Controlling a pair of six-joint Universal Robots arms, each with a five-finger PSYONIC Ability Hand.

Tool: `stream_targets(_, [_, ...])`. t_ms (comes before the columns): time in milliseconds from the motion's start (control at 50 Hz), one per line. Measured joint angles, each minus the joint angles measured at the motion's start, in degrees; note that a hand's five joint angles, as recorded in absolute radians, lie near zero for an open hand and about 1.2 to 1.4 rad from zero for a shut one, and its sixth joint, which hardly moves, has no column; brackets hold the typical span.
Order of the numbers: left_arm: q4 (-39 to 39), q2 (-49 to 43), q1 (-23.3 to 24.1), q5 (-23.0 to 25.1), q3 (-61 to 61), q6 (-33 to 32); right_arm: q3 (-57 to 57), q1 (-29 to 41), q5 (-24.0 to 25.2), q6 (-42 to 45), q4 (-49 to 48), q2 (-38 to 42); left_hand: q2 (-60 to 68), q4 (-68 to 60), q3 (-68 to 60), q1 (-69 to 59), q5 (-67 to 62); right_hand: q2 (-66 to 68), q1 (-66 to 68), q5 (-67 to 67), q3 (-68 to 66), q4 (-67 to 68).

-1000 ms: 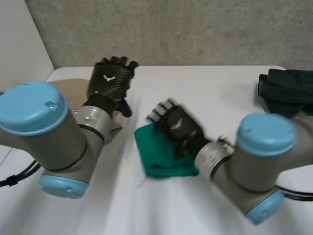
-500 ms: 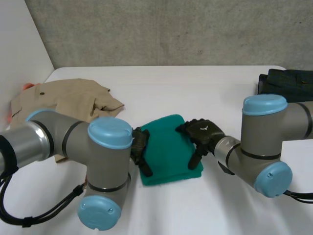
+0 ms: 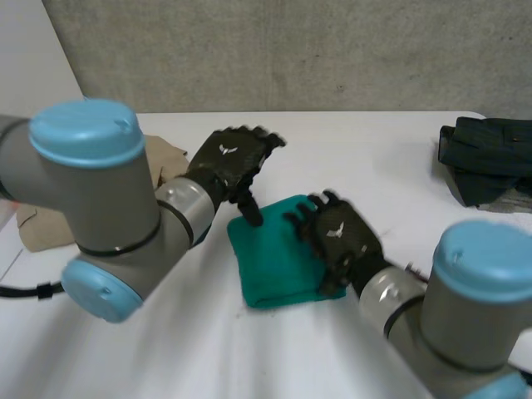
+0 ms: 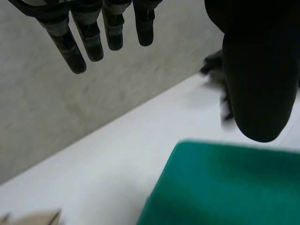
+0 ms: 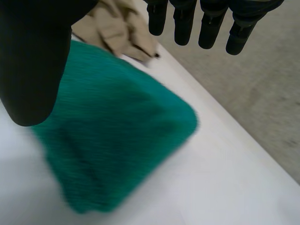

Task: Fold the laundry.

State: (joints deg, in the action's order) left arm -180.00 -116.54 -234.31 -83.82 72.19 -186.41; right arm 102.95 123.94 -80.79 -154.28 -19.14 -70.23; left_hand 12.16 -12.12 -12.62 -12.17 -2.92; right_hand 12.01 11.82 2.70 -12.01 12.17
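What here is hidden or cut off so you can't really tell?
Tan garment: head view, mostly behind the left arm.
Dark garment: head view, cut off by the picture's edge.
Green cloth: head view, partly under the right hand.
Left hand: head view, whether its thumb touches the green cloth is unclear.

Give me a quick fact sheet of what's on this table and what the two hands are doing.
Table: white
Green cloth: folded, mid-table
Left hand: open, fingers straight, holding nothing, above the cloth's far left corner
Right hand: open, over the cloth's right side; contact cannot be told
Tan garment: on the table's left side, partly behind the left arm
Dark clothes: piled at the table's right edge, apart from both hands
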Motion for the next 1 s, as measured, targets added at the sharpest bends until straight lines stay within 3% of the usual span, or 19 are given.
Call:
stream_targets(80, [1.35, 0.57, -0.95, 8.21, -1.94, 0.08, 3.12, 2.57, 0.21, 0.12, -4.41, 2.24, 0.00, 0.00, 0.00, 0.00, 0.00, 0.00, 0.00, 0.00, 0.00, 0.00])
stream_targets(220, [2.24, 0.34, -0.87, 12.86, -2.80, 0.24, 1.23, 2.99, 0.33, 1.48, -11.73, 10.03, 0.00, 0.00, 0.00, 0.00, 0.00, 0.00, 0.00, 0.00, 0.00, 0.00])
stream_targets(360, [2.23, -0.18, -0.57, 12.94, -2.59, 0.38, -2.46, 2.75, -0.04, 4.96, -15.70, 15.56, 0.00, 0.00, 0.00, 0.00, 0.00, 1.69, 1.59, 1.08, -1.75, 1.44])
stream_targets(480, [2.13, -0.38, -0.78, 12.72, -2.53, 0.57, -5.26, 2.65, -0.10, 6.77, -16.45, 17.00, 0.00, 0.00, 0.00, 0.00, 0.00, 15.18, 16.23, 7.50, -15.28, 15.21])
stream_targets(560, [2.11, -0.37, -0.97, 12.73, -2.66, 0.62, -7.06, 2.61, 0.11, 6.65, -16.28, 17.36, 0.00, 0.00, 0.00, 0.00, 0.00, 15.91, 16.63, 14.21, -16.04, 16.08])
stream_targets(720, [2.11, -0.36, -1.06, 12.80, -2.77, 0.62, -10.98, 2.58, 0.06, 6.25, -15.58, 19.66, 0.00, 0.00, 0.00, 0.00, 0.00, 16.90, 17.38, 15.42, -17.06, 17.05])
stream_targets(800, [2.11, -0.35, -1.08, 12.81, -2.78, 0.61, -12.53, 2.55, 0.28, 6.15, -15.53, 20.59, 0.00, 0.00, 0.00, 0.00, 0.00, 27.23, 27.57, 24.24, -26.53, 26.26])
stream_targets(820, [2.11, -0.33, -1.09, 12.81, -2.81, 0.60, -13.03, 2.49, 0.31, 6.10, -15.65, 20.75, 0.00, 0.00, 0.00, 0.00, 0.00, 42.25, 40.97, 37.23, -40.72, 40.55])
stream_targets(860, [2.10, -0.30, -1.12, 12.81, -2.85, 0.57, -13.64, 2.30, 0.30, 6.00, -15.94, 20.79, 0.00, 0.00, 0.00, 0.00, 0.00, 53.48, 48.24, 48.94, -52.87, 52.78])
stream_targets(1000, [2.04, 0.23, -1.47, 12.79, -3.35, 0.42, -17.21, 0.03, -0.14, 5.22, -18.37, 19.27, 0.00, 0.00, 0.00, 0.00, 0.00, 54.56, 48.24, 50.71, -55.00, 56.35])
